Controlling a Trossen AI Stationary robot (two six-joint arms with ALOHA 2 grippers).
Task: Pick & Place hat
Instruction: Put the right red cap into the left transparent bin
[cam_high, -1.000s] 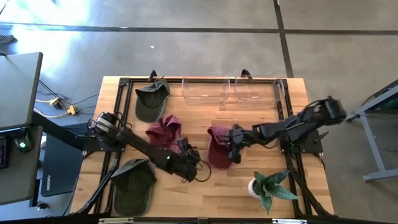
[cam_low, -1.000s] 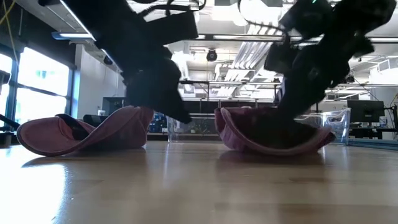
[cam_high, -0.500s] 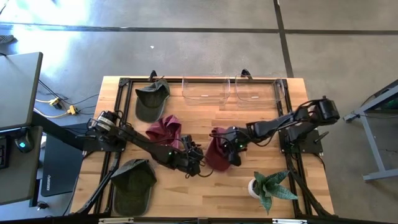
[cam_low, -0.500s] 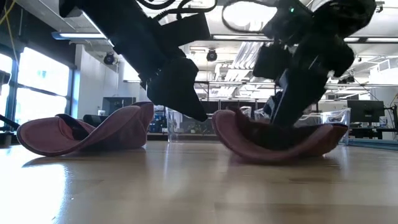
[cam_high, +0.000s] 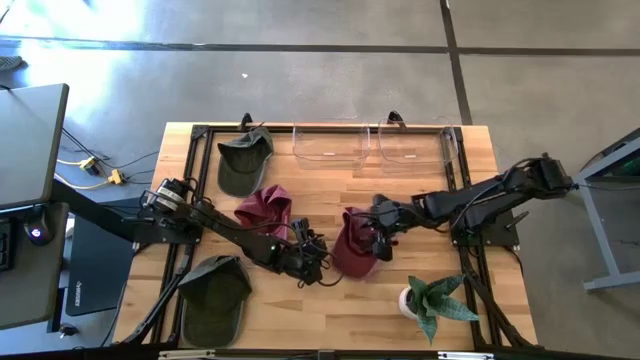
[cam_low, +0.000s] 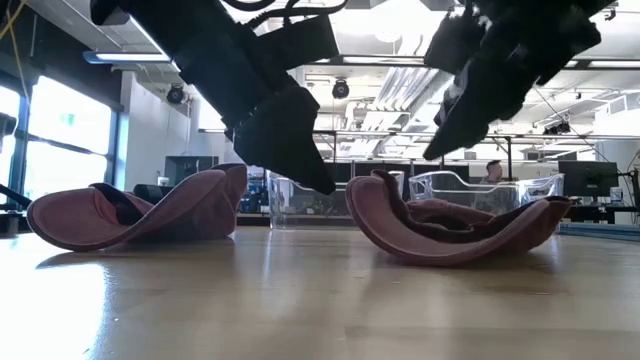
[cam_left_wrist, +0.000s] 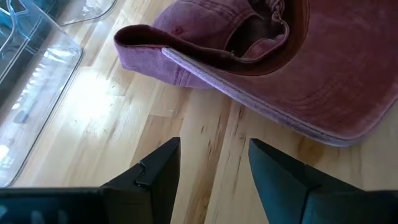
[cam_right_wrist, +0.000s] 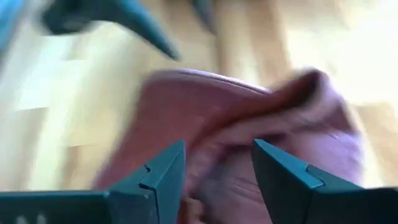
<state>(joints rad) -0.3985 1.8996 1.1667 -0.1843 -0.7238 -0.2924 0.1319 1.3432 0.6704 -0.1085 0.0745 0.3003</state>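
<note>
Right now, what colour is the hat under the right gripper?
Maroon hat; the left wrist view shows it best.

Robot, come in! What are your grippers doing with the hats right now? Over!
Right gripper open, above upturned maroon cloth cap, nothing held. Left gripper open, empty, beside that cap. Nothing in the way.

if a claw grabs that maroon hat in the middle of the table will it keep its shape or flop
The maroon hat will probably flop: its crown lies crumpled and folded in on itself. The brim looks stiffer, holding a smooth curve. Resting on that curve, it may rock if nudged.
</note>
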